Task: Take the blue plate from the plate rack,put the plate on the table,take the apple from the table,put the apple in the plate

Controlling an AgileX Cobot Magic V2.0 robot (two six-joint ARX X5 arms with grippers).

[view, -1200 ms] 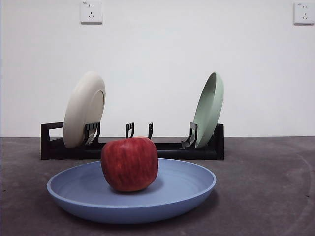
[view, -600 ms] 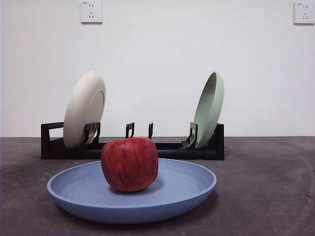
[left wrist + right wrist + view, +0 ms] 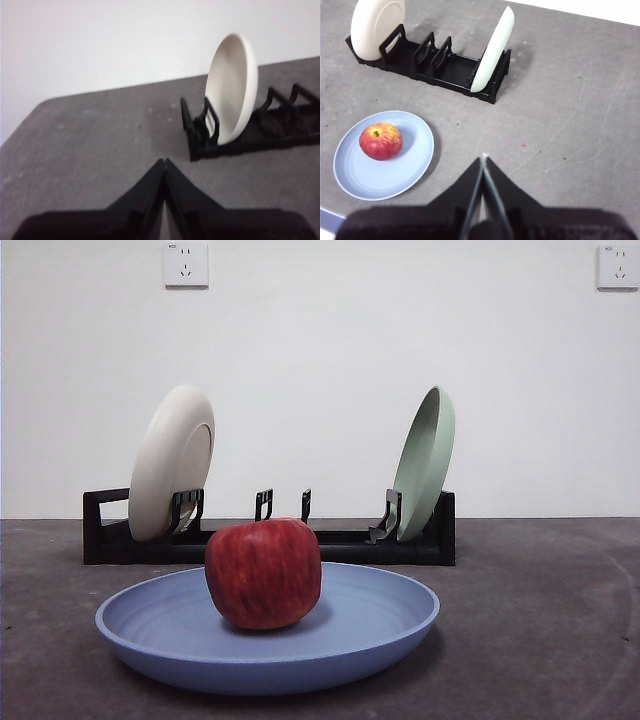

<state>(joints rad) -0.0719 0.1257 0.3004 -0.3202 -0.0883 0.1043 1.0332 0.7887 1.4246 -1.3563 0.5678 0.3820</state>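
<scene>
Front view: apple (image 3: 263, 573) sits in the blue plate (image 3: 268, 632), a bit toward 9 o'clock of plate centre; plate lies flat on the table (image 3: 540, 620), in front of the plate rack (image 3: 270, 535).
Rack: cream plate (image 3: 170, 462) stands at one end, pale green plate (image 3: 424, 462) at the other; middle slots bare.
Left gripper (image 3: 164, 162): jaws pressed together, nothing held, above bare table near rack's cream-plate end.
Right gripper (image 3: 483, 159): jaws pressed together, nothing held, high above table, well apart from plate; apple lies at approx 9 o'clock of its tip.
Task state: looks done, in my judgement.
Risk: apple is round and off-centre, so a table knock or an arm sweeping low across could roll it toward the rim. Racked plates lean; a bump could tip them.
Vs earlier frames: no visible change; apple, plate, rack all in same spots.
</scene>
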